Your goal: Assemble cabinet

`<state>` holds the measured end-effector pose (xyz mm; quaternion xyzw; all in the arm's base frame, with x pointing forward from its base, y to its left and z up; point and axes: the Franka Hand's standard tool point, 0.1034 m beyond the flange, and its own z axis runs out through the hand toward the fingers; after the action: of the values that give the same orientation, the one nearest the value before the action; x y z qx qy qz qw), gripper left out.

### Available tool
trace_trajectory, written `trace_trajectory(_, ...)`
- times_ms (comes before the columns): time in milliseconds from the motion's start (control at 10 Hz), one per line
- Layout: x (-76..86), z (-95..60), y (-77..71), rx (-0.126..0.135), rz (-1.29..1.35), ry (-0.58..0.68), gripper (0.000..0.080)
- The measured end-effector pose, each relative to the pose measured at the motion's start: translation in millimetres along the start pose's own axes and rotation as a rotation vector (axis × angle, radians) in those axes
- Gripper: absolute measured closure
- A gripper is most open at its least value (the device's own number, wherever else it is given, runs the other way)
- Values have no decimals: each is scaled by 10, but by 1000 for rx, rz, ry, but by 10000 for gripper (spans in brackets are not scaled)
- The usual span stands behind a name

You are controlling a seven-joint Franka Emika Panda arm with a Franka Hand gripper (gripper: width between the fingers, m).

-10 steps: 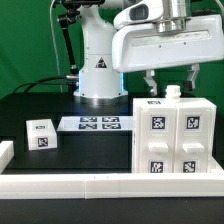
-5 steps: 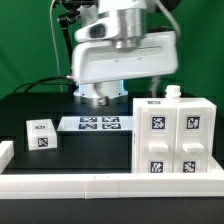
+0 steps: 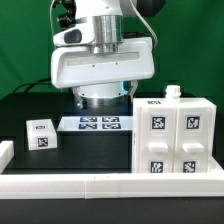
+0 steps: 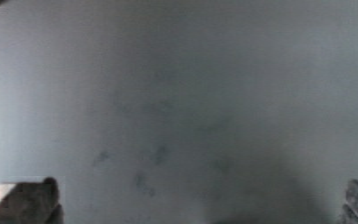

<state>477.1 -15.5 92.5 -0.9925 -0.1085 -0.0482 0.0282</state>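
The cabinet (image 3: 176, 136) is a white box at the exterior view's right, with two tall tagged fronts facing the camera and a small white knob (image 3: 173, 92) on top. A small tagged white drawer block (image 3: 40, 133) lies apart on the black table at the left. My arm's white hand (image 3: 100, 65) hangs over the middle of the table, left of the cabinet and touching nothing; its fingers show below it. In the wrist view my gripper (image 4: 194, 200) is open and empty. Its fingertips (image 4: 23, 202) sit at the two edges, over a blurred plain grey surface.
The marker board (image 3: 100, 124) lies flat below the hand, in front of the robot base (image 3: 98, 92). A long low white border rail (image 3: 110, 185) runs along the front edge. Cables (image 3: 45, 85) trail at the back left.
The hand has swung from above the cabinet toward the exterior view's left and now hangs over the middle of the table. The cabinet and the drawer block have not moved.
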Motion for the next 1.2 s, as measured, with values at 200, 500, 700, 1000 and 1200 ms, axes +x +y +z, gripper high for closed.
trace_trajectory(200,-12,2,22,-1,-1,-1,2)
trace_trajectory(500,-374,58,477,0,-62,-32,2)
trace_trajectory(700,-572,126,748,2,-107,-50,2)
trace_trajectory(1000,-709,208,957,0,-102,-61,2)
trace_trajectory(1200,-713,213,953,1,-103,-62,2)
